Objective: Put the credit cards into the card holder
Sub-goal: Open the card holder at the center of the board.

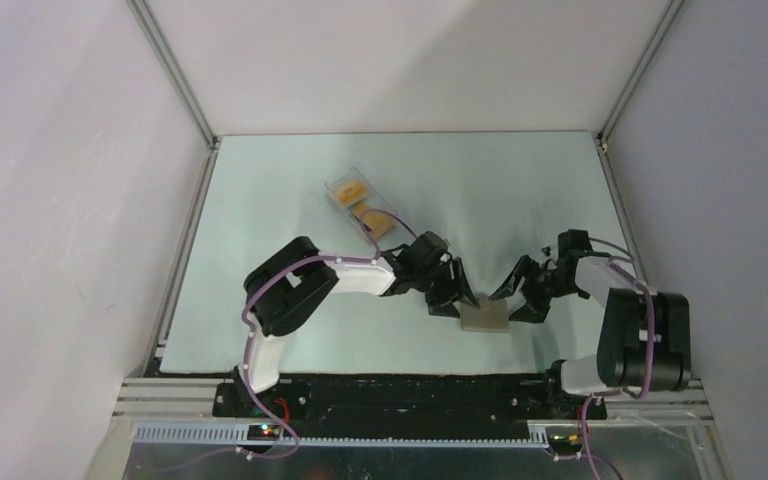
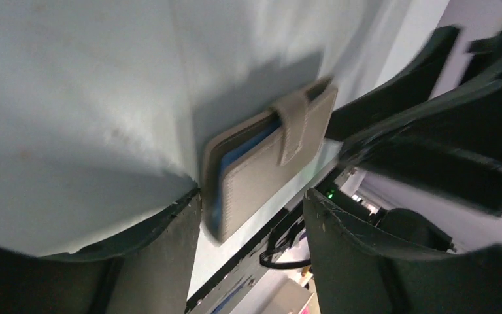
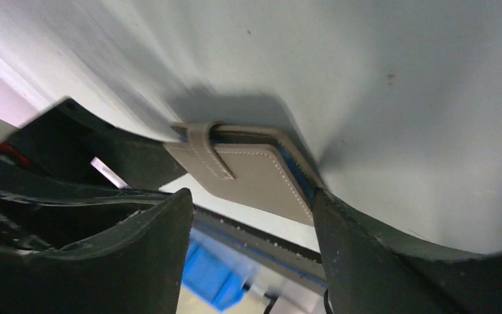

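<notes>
Currently, no card is stowed. The credit cards (image 1: 372, 218) lie in the clear box (image 1: 340, 186), left of the centre of the desk (image 1: 260, 200) and well apart from the card holder (image 1: 484, 317). The card holder lies shut, with its strap down over the front face, near the desk's near edge, right of the middle. The left gripper (image 2: 251, 199) and right gripper (image 3: 251, 196) flank it from opposite sides. Both have their jaws apart, and neither is clamped on it. You have yet to open the holder, then fetch and insert each card.
</notes>
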Robot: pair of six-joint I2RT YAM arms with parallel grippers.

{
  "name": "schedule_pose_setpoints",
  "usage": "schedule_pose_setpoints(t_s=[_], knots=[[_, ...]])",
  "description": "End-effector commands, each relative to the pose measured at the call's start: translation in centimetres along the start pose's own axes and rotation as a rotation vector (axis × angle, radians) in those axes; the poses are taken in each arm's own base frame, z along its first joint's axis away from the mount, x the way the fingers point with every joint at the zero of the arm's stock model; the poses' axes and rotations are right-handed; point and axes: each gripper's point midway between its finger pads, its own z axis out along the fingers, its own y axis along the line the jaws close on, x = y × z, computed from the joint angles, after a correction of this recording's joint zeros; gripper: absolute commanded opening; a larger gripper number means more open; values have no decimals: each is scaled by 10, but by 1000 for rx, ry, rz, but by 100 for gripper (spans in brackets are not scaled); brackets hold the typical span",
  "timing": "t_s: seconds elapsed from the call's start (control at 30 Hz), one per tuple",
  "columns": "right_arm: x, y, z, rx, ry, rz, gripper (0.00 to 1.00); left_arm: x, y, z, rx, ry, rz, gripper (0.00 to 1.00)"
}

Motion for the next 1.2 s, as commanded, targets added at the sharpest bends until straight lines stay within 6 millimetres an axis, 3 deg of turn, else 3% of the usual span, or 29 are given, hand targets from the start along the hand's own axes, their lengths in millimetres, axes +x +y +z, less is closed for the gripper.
schedule_pose_setpoints(t_s=[0.0,0.07,0.17,0.23,0.27,0.4,0.57,0.7,0.73,0.83,0.97,1.03,1.17], knots=[[19,20,14,-135,141,-7,67,-7,-12,17,33,9,1,60],[23,27,16,-159,160,-23,66,-10,-10,21,28,6,8,48],[28,38,12,-189,159,-61,66,-13,-14,16,36,-18,59,19],[28,43,6,-198,137,-81,66,-18,-20,6,47,-56,98,4],[28,44,3,-197,124,-90,67,-20,-28,-5,64,-78,118,2],[20,54,-20,-189,25,-171,70,-37,-40,-46,74,-199,178,0],[20,86,-59,-271,-88,-342,92,-60,-30,-112,13,-369,184,0],[37,111,-71,-395,-43,-414,96,-61,-43,-172,101,-467,203,0],[45,120,-73,-438,-10,-440,96,-62,-37,-178,100,-477,200,0],[67,140,-76,-531,77,-469,97,-57,-50,-214,170,-539,230,0],[91,175,-87,-673,160,-520,96,-49,-61,-241,233,-584,256,0],[94,196,-95,-763,157,-570,95,-46,-67,-252,259,-603,267,0],[100,216,-96,-823,187,-571,93,-38,-78,-270,316,-628,273,0]])
